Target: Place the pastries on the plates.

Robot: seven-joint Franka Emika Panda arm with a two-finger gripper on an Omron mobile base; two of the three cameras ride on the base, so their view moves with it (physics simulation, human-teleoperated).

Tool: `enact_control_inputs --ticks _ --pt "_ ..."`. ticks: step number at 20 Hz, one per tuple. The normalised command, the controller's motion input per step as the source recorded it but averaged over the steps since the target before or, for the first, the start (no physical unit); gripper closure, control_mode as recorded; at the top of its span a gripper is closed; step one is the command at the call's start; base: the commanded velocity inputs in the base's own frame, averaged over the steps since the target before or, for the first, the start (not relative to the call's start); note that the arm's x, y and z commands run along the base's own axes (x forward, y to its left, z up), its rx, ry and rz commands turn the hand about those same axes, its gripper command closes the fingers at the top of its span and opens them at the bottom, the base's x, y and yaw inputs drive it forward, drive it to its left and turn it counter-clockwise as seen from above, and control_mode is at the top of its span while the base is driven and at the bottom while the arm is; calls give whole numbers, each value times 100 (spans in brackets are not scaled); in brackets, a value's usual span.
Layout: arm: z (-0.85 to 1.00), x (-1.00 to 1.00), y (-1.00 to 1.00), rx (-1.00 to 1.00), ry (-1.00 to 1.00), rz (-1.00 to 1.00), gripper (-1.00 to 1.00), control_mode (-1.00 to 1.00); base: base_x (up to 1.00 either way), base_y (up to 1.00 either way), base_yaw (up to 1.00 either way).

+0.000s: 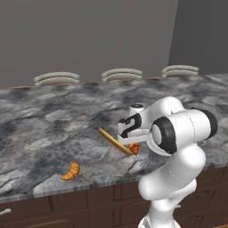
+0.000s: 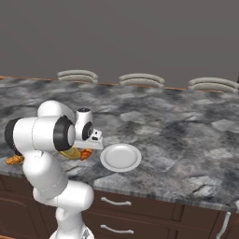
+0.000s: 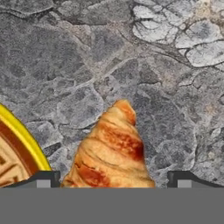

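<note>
Hand view: looking straight down the gripper [image 3: 112,180] at 1 croissant [image 3: 111,151], ridged and browned, lying between the 2 dark fingertips [image 3: 43,179] — spread wide, with a gap showing on each side, so seemingly poised to close rather than pinching yet. Just beside it, the yellow rim of the larger plate [image 3: 19,131], probably the nearest place to set it. Left base view: same croissant [image 1: 133,148] peeking out under the hand well back from the counter's [image 1: 53,124] front edge, touching or just beside the tilted-looking yellow plate edge; second croissant [image 1: 70,171] well apart to the left, untouched. Right base view: small white plate [image 2: 121,157] bare, just right of the hand — likely meant for 1 pastry.
</note>
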Motion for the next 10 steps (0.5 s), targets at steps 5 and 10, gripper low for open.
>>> enact_control_inputs --ticks 5,10 --pt "-6 0 0 0 0 0 100 -100 0 0 0" --pt "33 0 0 1 -1 0 100 -100 0 0 0"
